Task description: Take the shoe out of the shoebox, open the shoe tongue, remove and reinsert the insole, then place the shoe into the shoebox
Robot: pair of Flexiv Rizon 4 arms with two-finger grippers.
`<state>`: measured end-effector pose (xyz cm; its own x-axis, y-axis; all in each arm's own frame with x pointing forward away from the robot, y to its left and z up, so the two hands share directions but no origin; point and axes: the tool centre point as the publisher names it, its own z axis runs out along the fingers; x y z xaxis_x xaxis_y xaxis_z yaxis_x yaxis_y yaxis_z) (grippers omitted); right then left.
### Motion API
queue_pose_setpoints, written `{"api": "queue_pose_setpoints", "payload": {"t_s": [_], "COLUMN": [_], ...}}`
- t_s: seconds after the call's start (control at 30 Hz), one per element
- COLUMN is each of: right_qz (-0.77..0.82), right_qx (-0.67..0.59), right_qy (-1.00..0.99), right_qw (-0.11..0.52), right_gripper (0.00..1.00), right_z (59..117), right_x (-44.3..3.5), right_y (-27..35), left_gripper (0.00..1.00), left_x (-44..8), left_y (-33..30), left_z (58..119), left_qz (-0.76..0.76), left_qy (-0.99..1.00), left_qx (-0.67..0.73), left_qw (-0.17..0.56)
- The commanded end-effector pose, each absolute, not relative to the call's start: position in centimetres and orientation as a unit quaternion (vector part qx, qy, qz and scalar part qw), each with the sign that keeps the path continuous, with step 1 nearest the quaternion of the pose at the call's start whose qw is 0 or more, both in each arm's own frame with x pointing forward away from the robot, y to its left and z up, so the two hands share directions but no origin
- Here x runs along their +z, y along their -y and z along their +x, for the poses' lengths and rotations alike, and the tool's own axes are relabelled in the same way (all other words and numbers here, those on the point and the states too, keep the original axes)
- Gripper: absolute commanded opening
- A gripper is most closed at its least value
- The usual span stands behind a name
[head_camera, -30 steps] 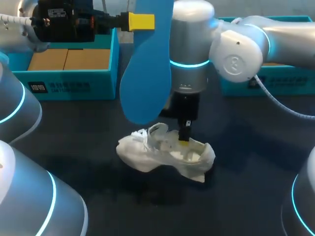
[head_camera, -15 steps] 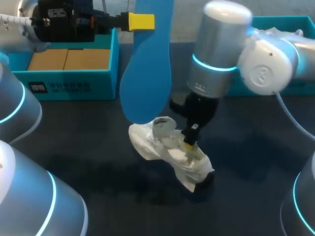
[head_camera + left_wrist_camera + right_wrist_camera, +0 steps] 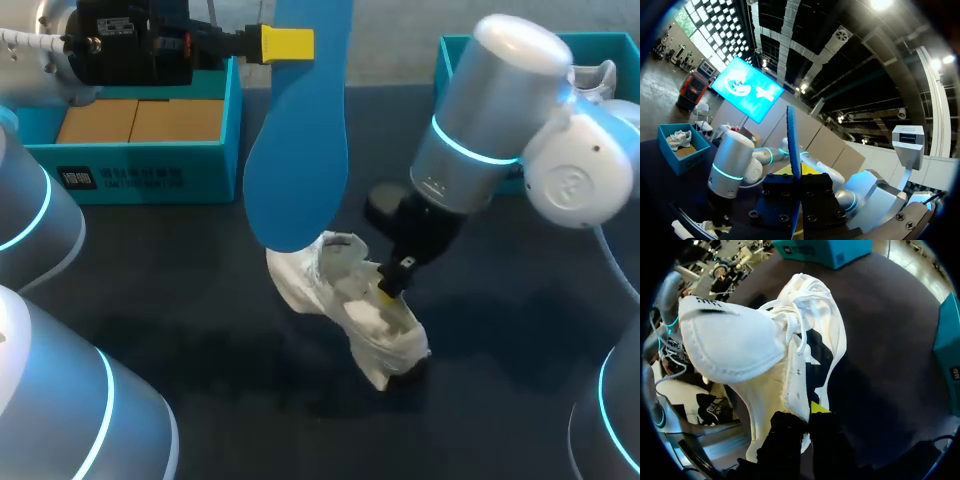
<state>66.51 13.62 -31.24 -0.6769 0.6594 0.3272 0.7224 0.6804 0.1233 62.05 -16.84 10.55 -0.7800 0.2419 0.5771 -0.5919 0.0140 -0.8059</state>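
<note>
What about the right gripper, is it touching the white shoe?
Touching. The right wrist view shows the right gripper clamped on the edge of the white shoe.

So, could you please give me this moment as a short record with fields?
left jaws: shut on blue insole, hanging upright above the table
right jaws: shut on white shoe at its opening's rim
shoe position: at the dark table, under the insole's lower end
teal shoebox by left arm: only brown cardboard showing
teal shoebox by right arm: holds another white shoe
</note>
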Motion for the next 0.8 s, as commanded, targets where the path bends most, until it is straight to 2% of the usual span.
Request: {"api": "queue_pose_setpoints", "payload": {"t_s": [0.03, 0.2, 0.6, 0.8], "right_qz": [-0.455, -0.519, -0.519, -0.538], "right_qx": [-0.220, -0.249, -0.249, -0.235], "right_qy": [0.855, 0.807, 0.807, 0.794], "right_qw": [0.120, 0.130, 0.130, 0.158], "right_gripper": [0.00, 0.00, 0.00, 0.00], "right_z": [65.8, 65.1, 65.1, 65.6], "right_x": [-31.6, -31.2, -31.2, -33.1], "right_y": [-13.4, -14.0, -14.0, -15.0], "left_gripper": [0.00, 0.00, 0.00, 0.00], "left_x": [10.5, 10.5, 10.5, 10.5], "left_y": [17.0, 17.0, 17.0, 17.0], "left_z": [62.1, 62.1, 62.1, 62.1], "left_qz": [0.135, 0.135, 0.135, 0.135], "left_qy": [0.644, 0.644, 0.644, 0.644], "left_qx": [0.689, 0.689, 0.689, 0.689], "left_qw": [0.303, 0.303, 0.303, 0.303]}}
